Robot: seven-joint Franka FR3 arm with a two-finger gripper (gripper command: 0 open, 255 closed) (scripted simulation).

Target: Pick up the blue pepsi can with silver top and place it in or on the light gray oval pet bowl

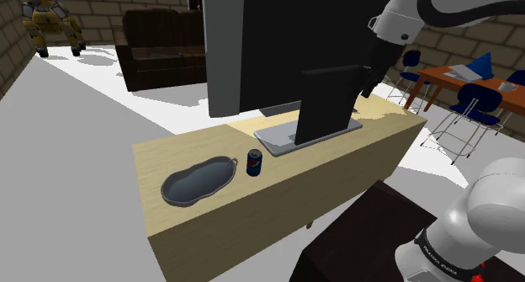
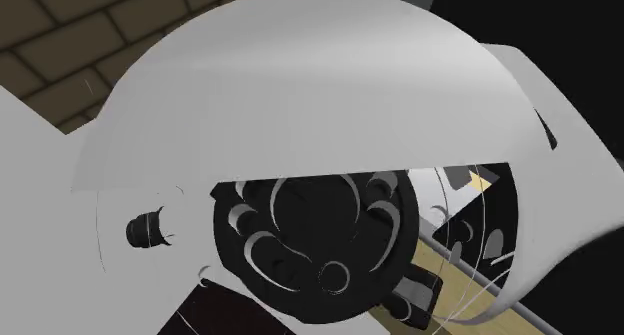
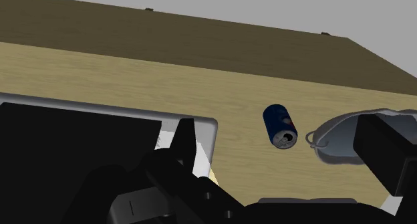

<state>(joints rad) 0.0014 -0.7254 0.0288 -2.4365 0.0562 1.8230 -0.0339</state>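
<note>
Your gripper (image 1: 368,85) hangs high above the light wooden table (image 1: 286,167), close beside the dark body of a large monitor (image 1: 278,45). Its jaws stand wide apart and hold nothing. In the wrist view the two black fingers (image 3: 384,148) rise well separated, touching neither each other nor any object.

Just past one finger you see the monitor's grey base plate (image 3: 206,132) lying flat on the table top. Farther along the surface, the blue can (image 3: 279,126) with its silver top shows in the gap between the fingers, but it is well beyond them and untouched. In the shoulder view it stands upright between the base plate and the grey oval bowl (image 1: 198,181), just beside the bowl's rim with a slight gap. In the wrist view your other finger covers part of that bowl.

Beyond the table, a dark sofa (image 1: 160,45) stands before a brick wall. Blue chairs (image 1: 475,103) surround an orange-brown desk (image 1: 454,77) at the shoulder view's right. The second exterior view sits close against the arm's white housing (image 2: 300,93).
</note>
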